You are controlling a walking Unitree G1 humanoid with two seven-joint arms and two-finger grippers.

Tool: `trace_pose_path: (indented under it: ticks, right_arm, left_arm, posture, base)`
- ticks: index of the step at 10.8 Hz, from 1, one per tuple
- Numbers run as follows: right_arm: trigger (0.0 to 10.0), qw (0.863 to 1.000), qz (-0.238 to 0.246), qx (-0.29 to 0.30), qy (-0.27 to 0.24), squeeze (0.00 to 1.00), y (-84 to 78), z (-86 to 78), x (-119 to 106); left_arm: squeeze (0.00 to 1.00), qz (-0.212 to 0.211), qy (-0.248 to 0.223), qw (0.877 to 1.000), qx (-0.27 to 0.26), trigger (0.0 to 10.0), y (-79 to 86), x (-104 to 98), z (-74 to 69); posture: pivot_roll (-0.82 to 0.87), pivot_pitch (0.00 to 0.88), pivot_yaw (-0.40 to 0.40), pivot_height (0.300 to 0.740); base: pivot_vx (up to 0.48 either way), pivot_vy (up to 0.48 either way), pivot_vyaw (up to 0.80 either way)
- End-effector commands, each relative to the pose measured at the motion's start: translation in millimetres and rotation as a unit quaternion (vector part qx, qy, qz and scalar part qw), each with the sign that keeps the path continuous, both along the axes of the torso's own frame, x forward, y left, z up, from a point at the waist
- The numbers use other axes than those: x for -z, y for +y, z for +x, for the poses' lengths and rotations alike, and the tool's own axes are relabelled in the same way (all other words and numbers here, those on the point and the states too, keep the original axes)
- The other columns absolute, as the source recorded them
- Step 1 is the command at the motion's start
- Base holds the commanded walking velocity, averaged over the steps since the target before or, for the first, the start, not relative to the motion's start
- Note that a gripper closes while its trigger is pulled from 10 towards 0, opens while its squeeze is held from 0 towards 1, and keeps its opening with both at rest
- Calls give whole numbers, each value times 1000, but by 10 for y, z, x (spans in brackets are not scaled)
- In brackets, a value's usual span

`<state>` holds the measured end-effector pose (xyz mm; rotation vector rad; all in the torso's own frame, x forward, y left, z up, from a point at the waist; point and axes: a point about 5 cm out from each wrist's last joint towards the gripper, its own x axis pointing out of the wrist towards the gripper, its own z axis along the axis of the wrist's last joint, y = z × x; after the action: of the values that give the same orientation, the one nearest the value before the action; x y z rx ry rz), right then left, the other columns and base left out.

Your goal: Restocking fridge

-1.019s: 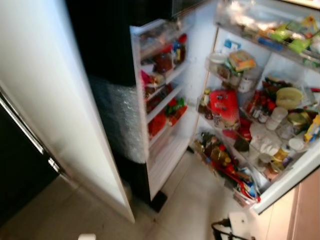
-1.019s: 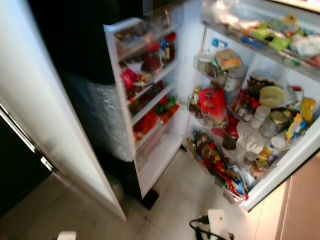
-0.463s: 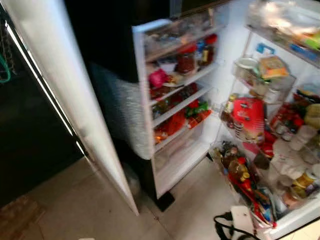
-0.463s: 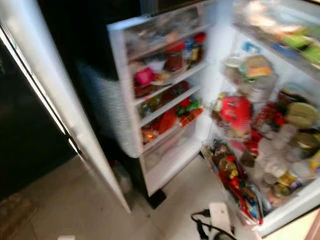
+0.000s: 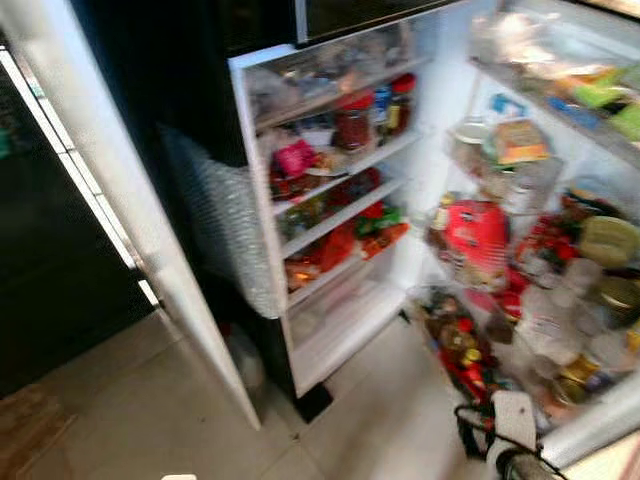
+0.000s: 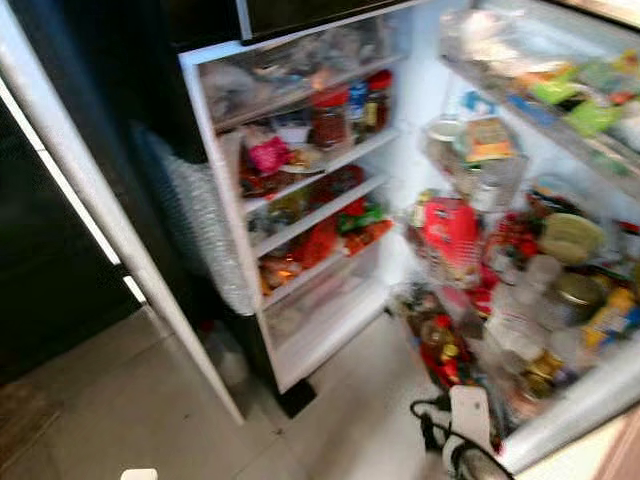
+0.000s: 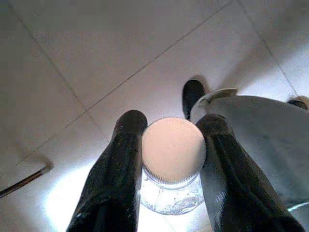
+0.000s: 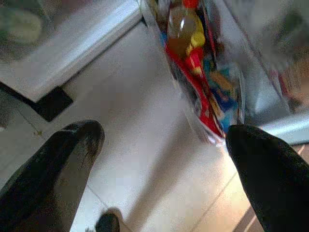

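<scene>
L claw clamped on jar: clear glass, round, pale ribbed screw lid, fingers pinching just under the lid rim. Arm hangs low over tile floor, so jar is well short of the fridge. Risk: smooth glass + thin contact band → jar could slip or rotate when arm swings up; a drop on hard tile prob. breaks it.

R claw spread wide, holding nothing, over floor near bottom corner of fridge door. Risk: claw or arm clips the low door bin, crammed w/ oil bottle and crinkly foil packets, knocking stuff out.

Farther: fridge w/ lower door open. Inside has white plastic shelves w/ clear rails, red-lid jars at top, soft packets mid, bottom shelf looks nearly bare, prob. best slot. Door packed tight: red pouch, tubs, lids. Views blurred, so aiming now risks misplacing; bubble wrap on the dark cabinet edge beside shelves could snag.
</scene>
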<state>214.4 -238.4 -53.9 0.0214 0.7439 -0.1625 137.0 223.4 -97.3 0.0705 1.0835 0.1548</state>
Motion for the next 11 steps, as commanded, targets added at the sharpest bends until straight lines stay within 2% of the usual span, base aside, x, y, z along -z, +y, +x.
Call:
trace_pose_path:
  ticks: [1, 4, 6, 7, 11]
  right_arm:
    - [10000, 998, -10, 25, -49, 0, -140, 118, -139]
    - [10000, 986, -55, 54, -146, 0, -306, 440, -494]
    - [10000, 979, -66, 58, -182, 0, -288, 553, -612]
    - [10000, 974, -105, 63, -191, 0, -319, 587, -671]
    - [10000, 964, -126, 86, -218, 0, -420, 657, -809]
  left_arm:
    - [0, 7, 1, 1000, -1, 10000, 31, -5, -6]
    - [0, 10, -1, 1000, 1, 10000, 37, -9, 3]
    - [0, 9, -4, 1000, -1, 10000, 36, -13, 12]
    - [0, 9, -5, 1000, -1, 10000, 37, -15, 17]
    - [0, 9, -8, 1000, -4, 10000, 32, -17, 23]
  posture:
    - [-134, 0, 29, 740]
    - [-139, 0, 33, 740]
    - [-131, 0, 32, 740]
    - [-132, 0, 34, 740]
    - [-129, 0, 29, 740]
  base:
    - [0, 0, 0]
    - [0, 0, 0]
    - [0, 0, 0]
    - [0, 0, 0]
    - [0, 0, 0]
